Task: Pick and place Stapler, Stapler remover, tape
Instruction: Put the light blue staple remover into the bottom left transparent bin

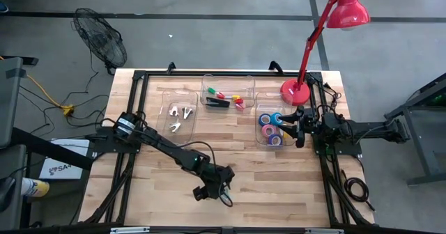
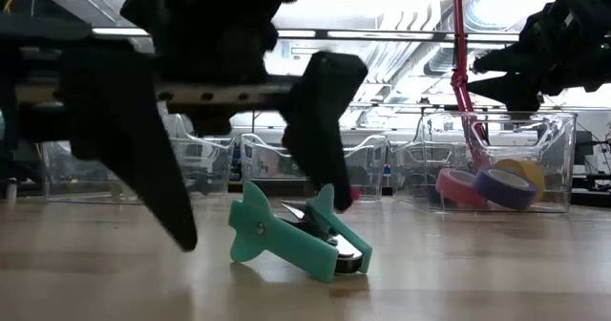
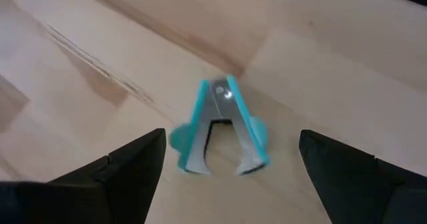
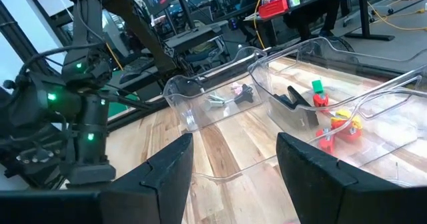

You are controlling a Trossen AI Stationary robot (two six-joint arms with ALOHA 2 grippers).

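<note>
Two claws, left wide, right half open, neither holding anything. Left gripper (image 3: 227,167) low over the bare table (image 1: 279,178), fingers (image 2: 320,120) straddling the teal remover (image 3: 220,127). Right gripper (image 4: 233,167) above the tape (image 1: 272,130) bin (image 1: 259,115); stapler (image 1: 217,102) beyond, middle bin (image 1: 226,81). Lettering on the white box at left.

Printed lettering on the white box at left.
</note>
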